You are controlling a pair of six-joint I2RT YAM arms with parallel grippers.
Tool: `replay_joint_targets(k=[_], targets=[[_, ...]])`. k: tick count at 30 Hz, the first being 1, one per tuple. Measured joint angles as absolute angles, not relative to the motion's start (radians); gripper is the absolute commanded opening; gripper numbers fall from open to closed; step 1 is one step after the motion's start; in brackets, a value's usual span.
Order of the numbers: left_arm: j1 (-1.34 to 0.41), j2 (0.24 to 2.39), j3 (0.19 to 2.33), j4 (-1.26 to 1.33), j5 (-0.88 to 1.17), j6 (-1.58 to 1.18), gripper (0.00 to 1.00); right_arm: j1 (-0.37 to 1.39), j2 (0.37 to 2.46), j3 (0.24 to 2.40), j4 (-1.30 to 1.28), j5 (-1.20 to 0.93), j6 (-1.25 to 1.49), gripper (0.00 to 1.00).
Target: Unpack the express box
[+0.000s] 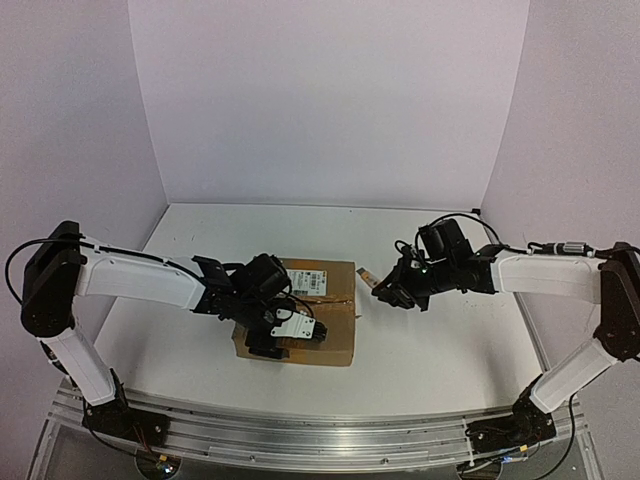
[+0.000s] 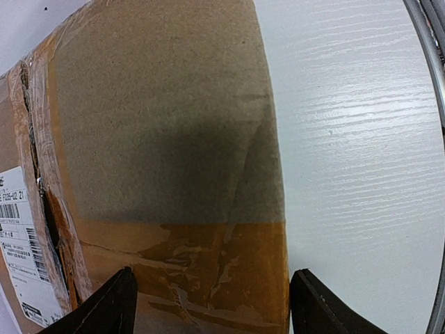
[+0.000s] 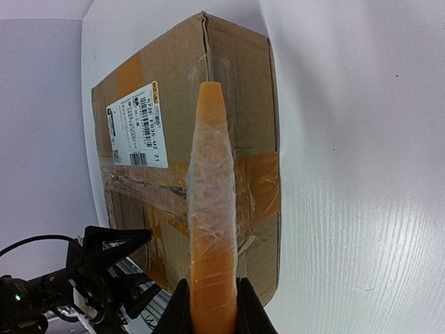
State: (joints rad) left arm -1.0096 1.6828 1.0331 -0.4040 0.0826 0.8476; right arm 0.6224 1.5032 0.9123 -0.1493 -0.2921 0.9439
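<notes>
The express box [image 1: 325,300] is a flat brown cardboard parcel with tan tape and a white barcode label [image 1: 312,281], lying mid-table. My left gripper [image 1: 265,343] hangs over its near left part. In the left wrist view the box [image 2: 167,139] fills most of the frame and the gripper [image 2: 212,306] is open, one finger over the taped top and the other at the box's edge. My right gripper [image 1: 383,291] is just right of the box, shut on a slim orange-yellow utility knife [image 3: 212,209] wrapped in clear film. The knife points left and away from me, beside the box's right edge.
A metal rail [image 1: 300,440] runs along the table's near edge and also shows in the left wrist view [image 2: 434,69]. White walls close the back and sides. The left gripper [image 3: 104,257] shows beyond the box in the right wrist view.
</notes>
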Motion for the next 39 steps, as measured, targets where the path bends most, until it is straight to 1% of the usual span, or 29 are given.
replay_joint_targets(k=[18,24,26,31,35,39], targets=[[-1.01,1.678,1.023,-0.391,0.083,0.865,0.74,0.617,1.542,0.912,-0.093,-0.321,0.959,0.0],[-1.009,1.676,1.018,-0.387,0.083,0.872,0.72,0.61,1.545,0.889,-0.04,-0.354,0.985,0.0],[-1.009,1.676,1.018,-0.387,0.083,0.873,0.74,0.604,1.544,0.868,-0.01,-0.37,0.992,0.0],[-1.004,1.676,1.019,-0.395,0.101,0.867,0.85,0.594,1.514,0.779,0.08,-0.4,0.997,0.0],[-1.005,1.678,1.023,-0.405,0.112,0.857,0.93,0.593,1.497,0.757,0.092,-0.42,0.996,0.0],[-1.009,1.702,1.063,-0.418,0.111,0.837,0.97,0.592,1.498,0.757,0.091,-0.432,0.996,0.0]])
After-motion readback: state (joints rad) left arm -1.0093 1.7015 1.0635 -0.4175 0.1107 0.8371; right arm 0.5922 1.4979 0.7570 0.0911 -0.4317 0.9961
